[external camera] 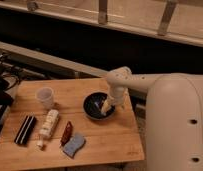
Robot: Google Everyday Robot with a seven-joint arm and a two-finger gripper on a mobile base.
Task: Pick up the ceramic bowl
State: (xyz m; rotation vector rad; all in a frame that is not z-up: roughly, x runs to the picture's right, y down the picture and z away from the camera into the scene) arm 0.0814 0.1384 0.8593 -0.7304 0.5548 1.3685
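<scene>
Gripper point(107, 106) hangs low over the right half of the ceramic bowl point(93, 105), its pale tip down inside the rim. Whether it has taken hold of the bowl or merely sits in it cannot be told.

Everything rests on a wooden table point(112, 142), and the bowl stands on the table's right half, toward the back.

Farthest left of the bowl, near the table's front left corner, lies a flat black bar-shaped object point(25, 130). Nearer the bowl, and a little behind its line, a small translucent white cup point(45, 96) stands upright, well apart from the bowl. In front of the cup, to the bowl's front left, lies a long pale packet point(49, 123), lengthwise front to back. Just right of that is a slim dark red item point(66, 133), and at its front end a blue-grey pad point(74, 145), both in front of the bowl and to its left and clear of it.

The bowl is round, shallow and glossy black, with a pale glint inside beside the gripper.

Right of the bowl, the white arm point(117, 80) rises from the gripper to a rounded joint behind the bowl's right edge, then runs rightward to the robot's broad white body point(177, 122), which stands past the table's right edge.
</scene>
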